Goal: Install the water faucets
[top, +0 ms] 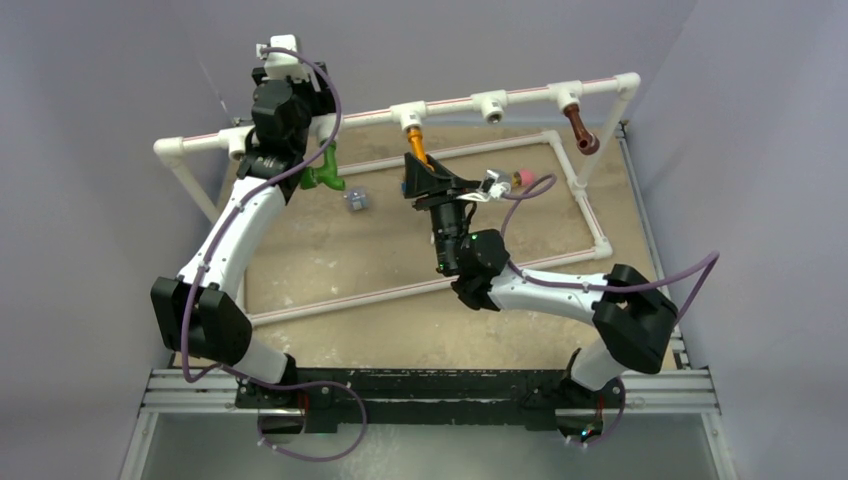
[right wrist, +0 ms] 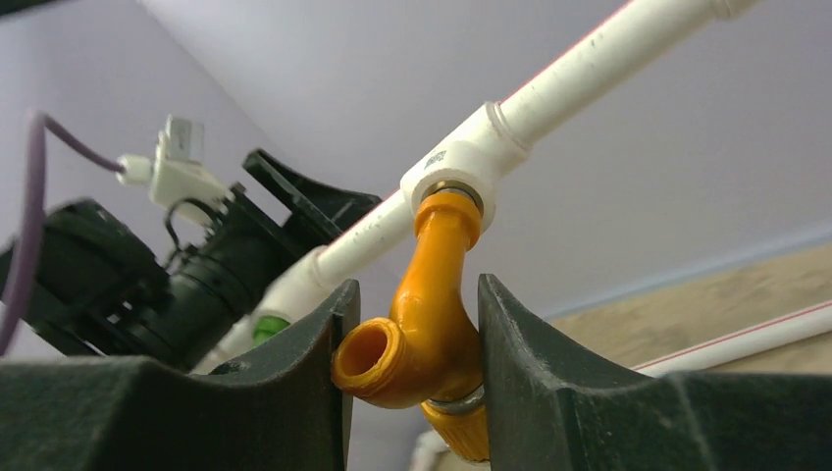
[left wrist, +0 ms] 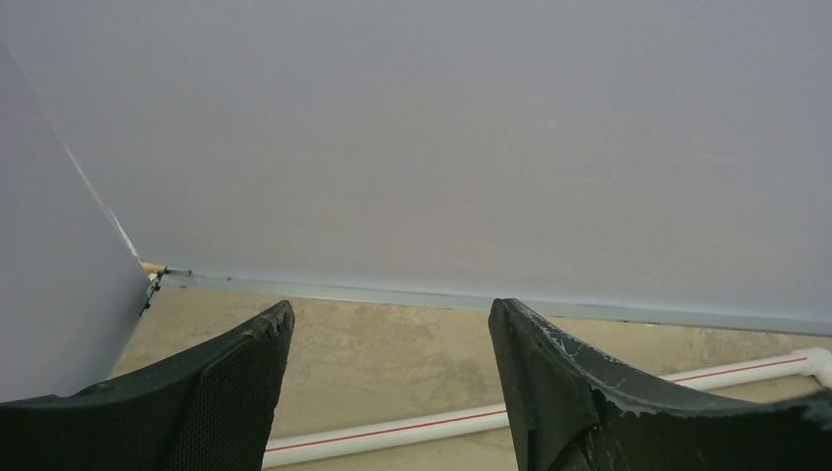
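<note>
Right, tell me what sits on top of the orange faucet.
A white tee socket on the raised pipe, with the orange faucet running up into it. The faucet's upper end is hidden inside the socket.

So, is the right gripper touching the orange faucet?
Touching. Right wrist view: fingers of the right gripper press the orange faucet on both sides, no gap.
</note>
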